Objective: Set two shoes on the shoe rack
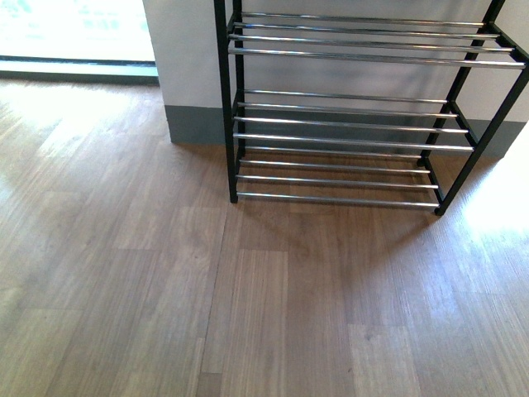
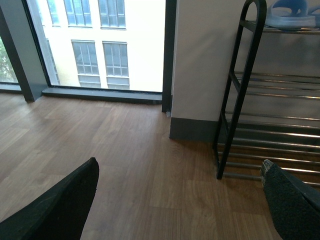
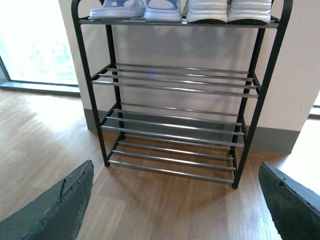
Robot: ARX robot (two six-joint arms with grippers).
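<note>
Two grippers, left [image 2: 180, 200] and right [image 3: 175, 202], both spread and empty; shoe rack [image 1: 355, 124] ahead, white shoes on top; risk: narrow shoes slipping between chrome rods.

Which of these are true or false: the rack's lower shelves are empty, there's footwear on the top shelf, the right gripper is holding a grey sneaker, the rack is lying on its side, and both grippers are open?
1. The lower shelves of the shoe rack are empty. True.
2. Footwear sits on the top shelf. True: light blue sandals and white shoes stand there side by side.
3. The right gripper holds a grey sneaker. False: nothing is between its fingers, and no grey sneaker shows in any view.
4. The rack lies on its side. False: it stands upright on the wooden floor against the wall.
5. Both grippers are open. True: the left gripper is spread wide too.
</note>
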